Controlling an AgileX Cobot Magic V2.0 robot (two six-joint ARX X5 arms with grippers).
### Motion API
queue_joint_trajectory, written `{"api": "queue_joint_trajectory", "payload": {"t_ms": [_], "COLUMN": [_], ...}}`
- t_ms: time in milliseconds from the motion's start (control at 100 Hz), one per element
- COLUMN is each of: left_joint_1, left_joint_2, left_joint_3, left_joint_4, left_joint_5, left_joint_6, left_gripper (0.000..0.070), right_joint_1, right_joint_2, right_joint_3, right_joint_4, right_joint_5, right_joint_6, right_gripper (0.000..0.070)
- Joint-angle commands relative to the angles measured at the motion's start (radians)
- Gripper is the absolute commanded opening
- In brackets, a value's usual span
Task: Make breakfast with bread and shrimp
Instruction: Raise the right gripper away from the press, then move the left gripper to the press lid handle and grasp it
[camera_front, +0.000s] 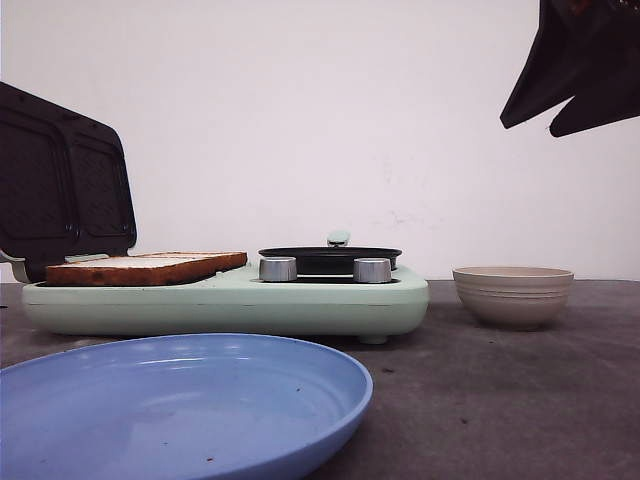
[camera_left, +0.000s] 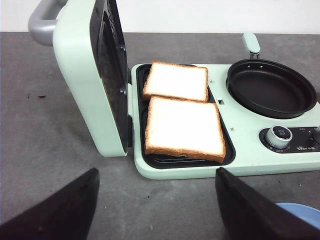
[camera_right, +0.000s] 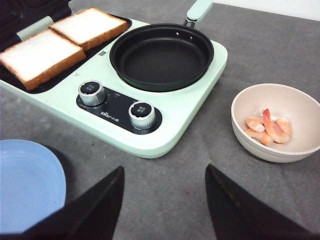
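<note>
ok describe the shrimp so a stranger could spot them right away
Start at the mint green cooker. Beside its frying pan end stands a beige ribbed bowl. The shrimp lie inside: small curled orange-pink pieces, the only food not on the cooker.

Two square slices of white sandwich bread with brown crust (camera_left: 183, 127) lie flat, side by side and touching edge to edge, on the dark grill plate of the pale green breakfast maker (camera_left: 240, 162), beside its raised lid. A few small curled orange-pink shrimp (camera_right: 268, 128) sit clustered in the bottom of the beige ribbed bowl (camera_right: 260, 147), which stands on the grey table beside the maker.
</note>
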Motion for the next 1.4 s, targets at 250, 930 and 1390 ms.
{"api": "queue_joint_trajectory", "payload": {"t_ms": [250, 930, 1390], "left_joint_1": [0.000, 0.211, 0.528], "left_joint_2": [0.004, 0.110, 0.303], "left_joint_3": [0.004, 0.004, 0.006], "left_joint_4": [0.011, 0.280, 0.537], "left_joint_5": [-0.005, 0.183, 0.474], "left_joint_6": [-0.157, -0.740, -0.959], "left_gripper": [0.0394, 0.0394, 0.0394], "right_joint_1": [0.007, 0.007, 0.007], "right_joint_2": [0.004, 0.004, 0.004], "right_joint_3": [-0.008, -0.012, -0.012], "right_joint_4": [0.012, 0.011, 0.024], "right_joint_5": [0.000, -0.074, -0.125], "right_joint_6": [0.008, -0.001, -0.024], "right_gripper": [0.0306, 0.0306, 0.0306]}}
